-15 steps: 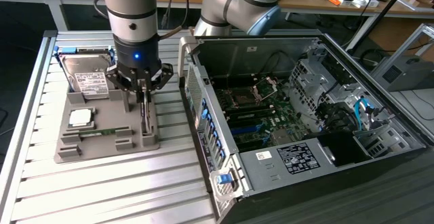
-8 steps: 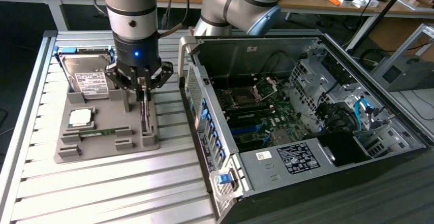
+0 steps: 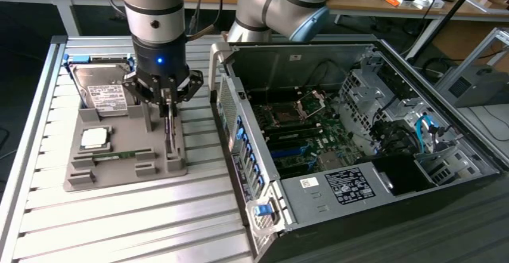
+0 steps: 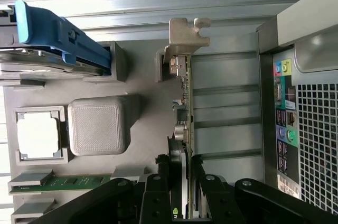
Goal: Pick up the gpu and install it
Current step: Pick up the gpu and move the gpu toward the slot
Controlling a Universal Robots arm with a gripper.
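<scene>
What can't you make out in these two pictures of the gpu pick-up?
1) The gpu faces: wrist view looks edge-on, and the gripper covers one end.
2) The hard drive: exterior view, the gripper hides one side; wrist view, the frame edge cuts it.
3) The case label: exterior view, print too small to read.

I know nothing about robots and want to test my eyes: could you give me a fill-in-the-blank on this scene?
The thin green circuit card with silvery bracket stands on edge in the grey ___. The black tool hangs over that ___. The silver hard drive rests in a ___ plastic carrier.
Missing: tray; card; blue.
</scene>
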